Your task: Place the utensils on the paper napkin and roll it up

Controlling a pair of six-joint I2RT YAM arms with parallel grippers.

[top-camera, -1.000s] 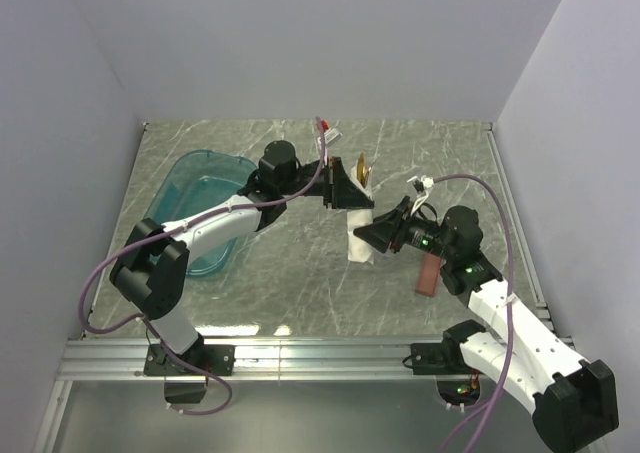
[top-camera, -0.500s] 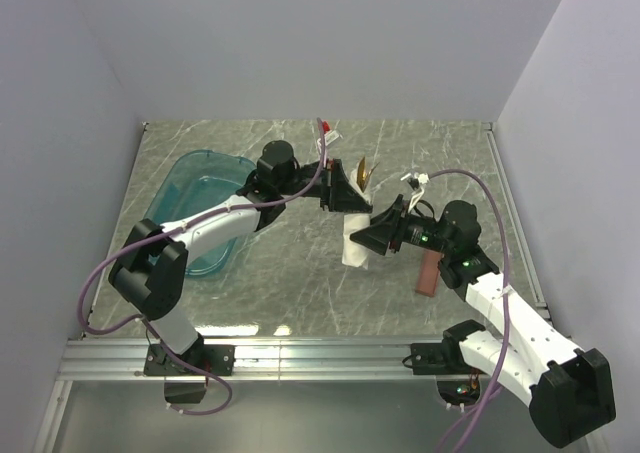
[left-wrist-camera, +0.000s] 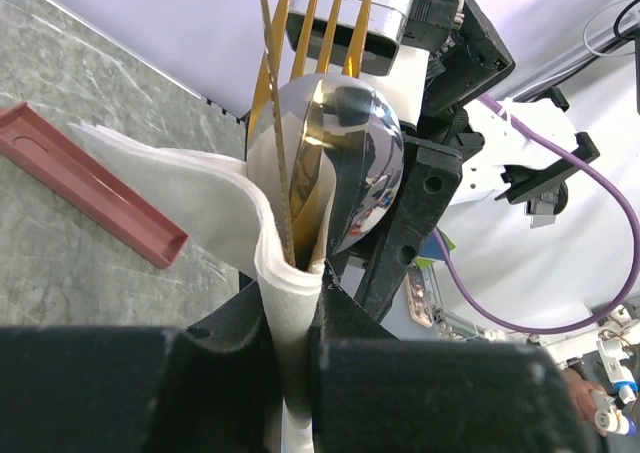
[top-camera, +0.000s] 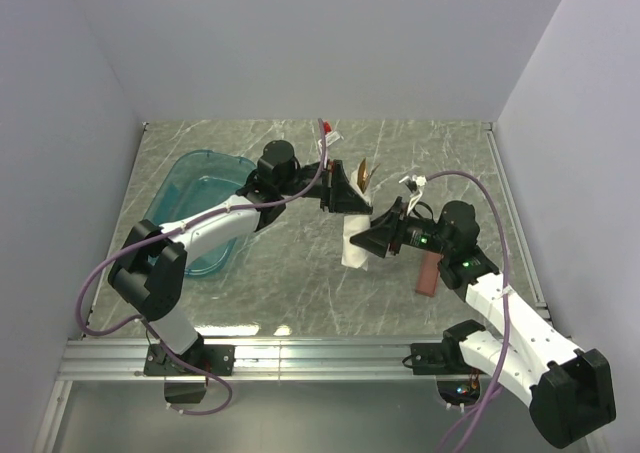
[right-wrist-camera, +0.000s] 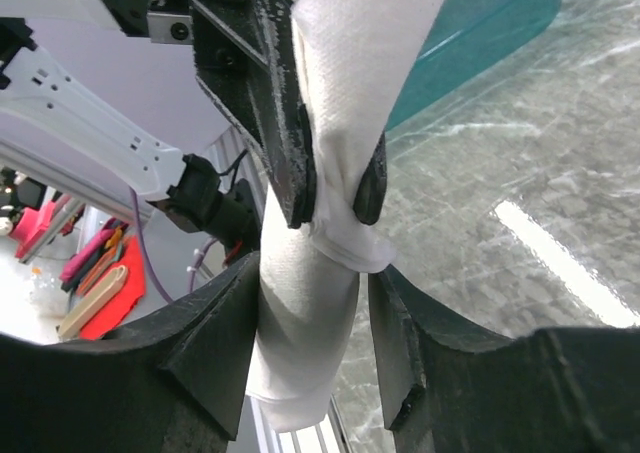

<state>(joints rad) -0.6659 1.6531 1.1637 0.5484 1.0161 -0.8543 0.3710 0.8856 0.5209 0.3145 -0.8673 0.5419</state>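
One soft rolled paper napkin (top-camera: 352, 248), glossy utensils (left-wrist-camera: 340, 163) inside, left tool (top-camera: 342, 198) clamping it, right tool (right-wrist-camera: 312, 303) spread.

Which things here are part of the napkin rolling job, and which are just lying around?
In the job: paper napkin, utensils wrapped in it, left end effector clamping the bundle, right end effector open around its lower end.
Lying about: teal tub, reddish-brown tray.

light: bright, even | glare: streak on table (right-wrist-camera: 560, 263) | wrist foregrounds soft
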